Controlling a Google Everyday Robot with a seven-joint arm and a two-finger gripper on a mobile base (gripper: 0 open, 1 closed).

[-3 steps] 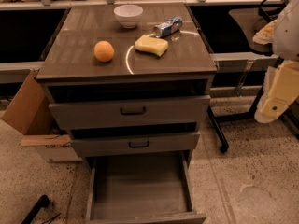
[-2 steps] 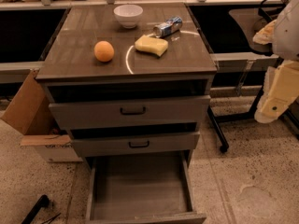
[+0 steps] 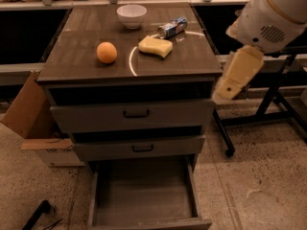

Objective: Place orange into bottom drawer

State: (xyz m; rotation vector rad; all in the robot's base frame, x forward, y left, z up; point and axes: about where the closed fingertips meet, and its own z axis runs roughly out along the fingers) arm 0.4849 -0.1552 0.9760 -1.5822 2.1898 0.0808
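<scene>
Speckled concrete floor surrounds a grey-brown cabinet whose top serves as the bench. Off its right edge hangs the robot's pale arm, with the gripper at its lower tip, above the height of the bench top. The gripper is open. Well left of the gripper and lower, the orange sits on the bench, apart from the yellow sponge, white bowl and tipped can. Below and left of the gripper, the bottom drawer stands pulled out, its grey floor showing.
</scene>
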